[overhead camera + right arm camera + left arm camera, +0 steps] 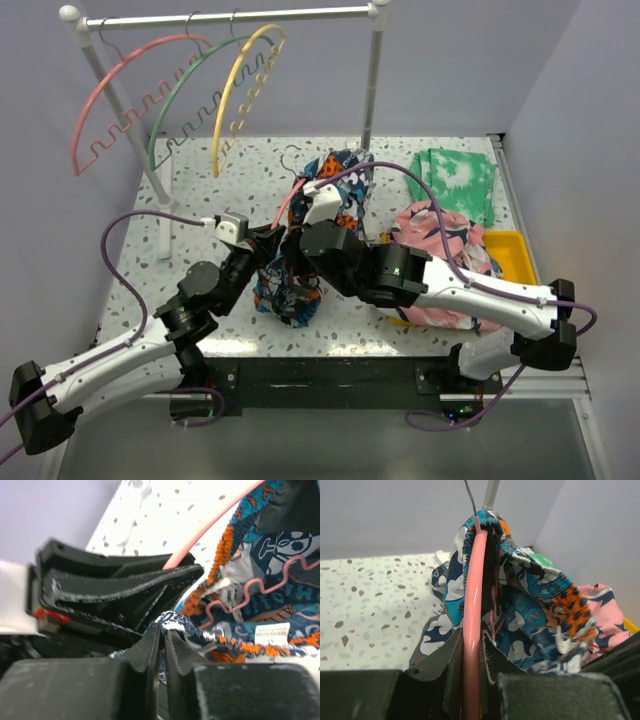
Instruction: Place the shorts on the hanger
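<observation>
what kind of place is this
Probably a robot lab's test cell, staged as a laundry corner: plain walls box in a speckled table, a small clothes rail holds three hangers, and garments lie around two arms.

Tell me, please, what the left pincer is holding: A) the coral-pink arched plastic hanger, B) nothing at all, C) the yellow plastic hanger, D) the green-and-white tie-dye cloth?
A: the left wrist view shows the left pincer shut around the coral-pink arched plastic hanger, with the busy-print blue-and-orange cloth shorts bunched around its top.
</observation>
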Motion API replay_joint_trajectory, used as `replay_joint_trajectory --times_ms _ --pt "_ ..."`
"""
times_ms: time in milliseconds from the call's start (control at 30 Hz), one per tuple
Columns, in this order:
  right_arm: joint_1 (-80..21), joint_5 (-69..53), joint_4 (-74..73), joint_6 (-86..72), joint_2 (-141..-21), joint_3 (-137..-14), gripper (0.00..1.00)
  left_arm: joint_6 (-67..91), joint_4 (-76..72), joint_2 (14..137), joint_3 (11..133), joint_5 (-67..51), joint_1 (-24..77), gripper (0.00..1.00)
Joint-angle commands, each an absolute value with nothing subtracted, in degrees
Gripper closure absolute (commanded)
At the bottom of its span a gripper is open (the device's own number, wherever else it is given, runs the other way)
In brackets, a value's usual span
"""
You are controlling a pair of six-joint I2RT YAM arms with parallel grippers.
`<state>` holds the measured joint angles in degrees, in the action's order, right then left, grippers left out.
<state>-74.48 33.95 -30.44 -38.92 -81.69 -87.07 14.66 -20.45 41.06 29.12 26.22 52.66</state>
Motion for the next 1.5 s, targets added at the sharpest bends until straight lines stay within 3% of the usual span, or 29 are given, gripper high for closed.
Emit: replay_joint_trajectory --times_ms 0,100,167,300,433,567,767,933,967,1000,1100,1200,1333,1467 --pt "-73.83 29.62 -31.73 -35.59 -78.84 -82.81 0.81 18.54 -5.22 37.35 37.16 24.35 53.17 1.00" --pt "-73.74 26.90 -29.18 -35.59 -76.56 -77.81 0.63 20.03 6.92 37.09 42.61 23.82 53.26 1.00" --pt "-73.74 26.46 -28.57 -34.99 -75.06 -76.73 0.56 20.65 13.49 37.26 46.38 23.47 53.26 1.00" --pt "-73.65 29.17 -32.51 -31.04 -72.52 -79.62 0.36 20.74 21.61 38.49 51.76 23.03 53.17 1.00" --pt "-69.72 31.73 -34.80 -29.09 -70.49 -79.72 0.32 19.43 24.60 38.23 54.14 22.50 53.26 1.00" --pt "-60.57 20.93 -31.04 -28.39 -71.54 -77.17 0.33 18.20 25.05 38.85 55.46 22.94 53.26 1.00" --pt "-59.15 18.64 -28.56 -27.24 -79.53 -77.96 0.32 18.01 22.68 40.17 54.06 23.03 53.17 1.00" --pt "-55.20 14.51 -26.98 -28.83 -82.88 -75.76 0.54 18.63 18.47 39.90 51.16 24.69 53.17 1.00" --pt "-54.67 15.02 -27.07 -28.83 -82.97 -75.59 0.62 18.46 17.59 39.90 50.02 24.78 53.17 1.00" --pt "-53.36 16.42 -27.59 -28.92 -82.97 -75.67 0.76 18.28 16.80 39.90 49.40 24.44 53.17 1.00" --pt "-49.15 22.82 -30.32 -28.22 -82.79 -77.25 0.94 18.02 14.68 40.43 47.55 23.82 53.17 1.00" --pt "-45.02 25.66 -30.59 -27.51 -83.23 -78.83 0.99 19.42 12.31 41.13 45.10 23.82 53.26 1.00" --pt "-44.30 18.92 -27.17 -27.15 -85.16 -78.58 1.00 25.12 4.95 44.03 38.43 25.74 53.17 1.00" --pt "-44.47 12.14 -19.88 -30.22 -84.55 -67.72 1.00 30.13 -4.64 48.24 32.36 30.05 53.17 1.00"
